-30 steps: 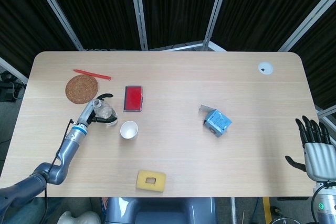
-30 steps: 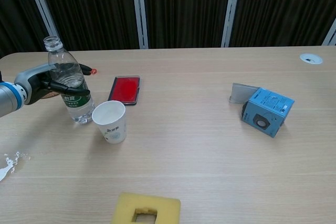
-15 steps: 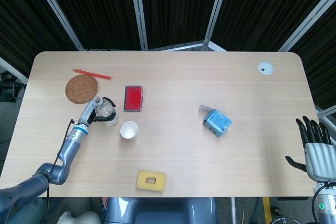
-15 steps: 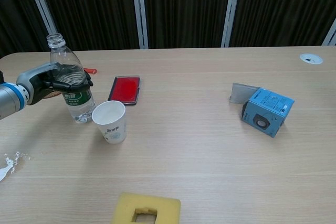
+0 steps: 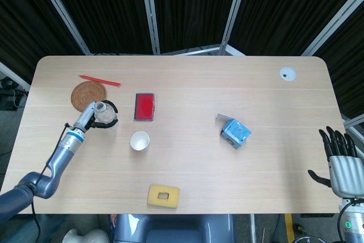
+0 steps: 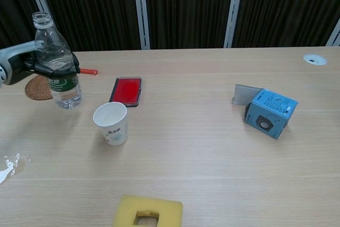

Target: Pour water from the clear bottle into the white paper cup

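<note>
The left hand [image 6: 29, 61], fingers wrapped around the clear bottle [image 6: 55, 71], holds it upright near the desk's [image 6: 212, 147] left edge, beside the white paper cup [image 6: 111, 123].

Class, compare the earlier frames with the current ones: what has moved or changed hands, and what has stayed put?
The left hand, gripping the clear bottle throughout, has lifted it and carried it left, away from the white paper cup. The cup, red case, blue box, yellow sponge and the open right hand are unchanged.

In the black-fingered left hand [image 6: 45, 63], the clear bottle [image 6: 54, 59] wears a green label; nearby, a white paper cup [image 6: 111, 123] and red case [image 6: 127, 90].
</note>
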`<state>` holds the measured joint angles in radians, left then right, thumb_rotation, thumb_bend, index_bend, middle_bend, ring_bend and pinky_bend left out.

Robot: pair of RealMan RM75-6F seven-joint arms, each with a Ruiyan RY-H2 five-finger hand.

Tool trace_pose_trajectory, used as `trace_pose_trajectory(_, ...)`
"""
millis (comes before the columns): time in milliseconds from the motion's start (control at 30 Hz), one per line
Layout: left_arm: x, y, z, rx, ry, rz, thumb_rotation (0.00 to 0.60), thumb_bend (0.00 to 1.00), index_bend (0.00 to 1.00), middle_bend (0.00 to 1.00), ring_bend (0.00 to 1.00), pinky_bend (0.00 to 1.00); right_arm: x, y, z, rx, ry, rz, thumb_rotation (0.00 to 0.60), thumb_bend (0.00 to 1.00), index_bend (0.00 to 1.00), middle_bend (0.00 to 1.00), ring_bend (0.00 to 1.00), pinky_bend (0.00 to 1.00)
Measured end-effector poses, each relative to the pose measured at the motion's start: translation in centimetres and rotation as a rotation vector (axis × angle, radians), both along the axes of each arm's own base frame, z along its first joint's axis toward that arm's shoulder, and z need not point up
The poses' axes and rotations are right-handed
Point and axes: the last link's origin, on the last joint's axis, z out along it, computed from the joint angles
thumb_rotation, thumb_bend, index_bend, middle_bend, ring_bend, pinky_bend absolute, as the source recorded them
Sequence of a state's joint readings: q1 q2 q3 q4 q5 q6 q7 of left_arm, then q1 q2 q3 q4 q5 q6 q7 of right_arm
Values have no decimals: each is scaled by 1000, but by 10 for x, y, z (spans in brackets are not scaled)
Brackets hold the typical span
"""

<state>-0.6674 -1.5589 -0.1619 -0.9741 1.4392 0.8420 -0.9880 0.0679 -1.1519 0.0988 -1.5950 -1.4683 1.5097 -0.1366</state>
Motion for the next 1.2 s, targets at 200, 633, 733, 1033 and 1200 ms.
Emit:
trace_pose_trajectory(200,-18,-3,27,-20,243,-45,600,552,607,464,321,401,3,2,-1,8,-19,9,600,0,0,0,0,0)
trace_pose_trajectory(633,-32,-14,47,-128,667,-138,600,615,611,465,320,407,8,5,-3,47,-69,5,600,0,0,0,0,0)
trace_pose_trajectory(733,-26,-12,47,-127,722,-167,600,615,610,465,320,407,7,5,-3,46,-73,3,600,0,0,0,0,0)
trace_pose_trajectory(1033,5,-3,36,-87,879,-270,600,617,610,464,321,407,1,0,0,43,-70,-22,600,0,0,0,0,0)
trace_pose_trajectory(1200,25,2,16,-72,954,-298,600,619,611,464,321,407,-1,-2,-1,41,-66,-32,600,0,0,0,0,0)
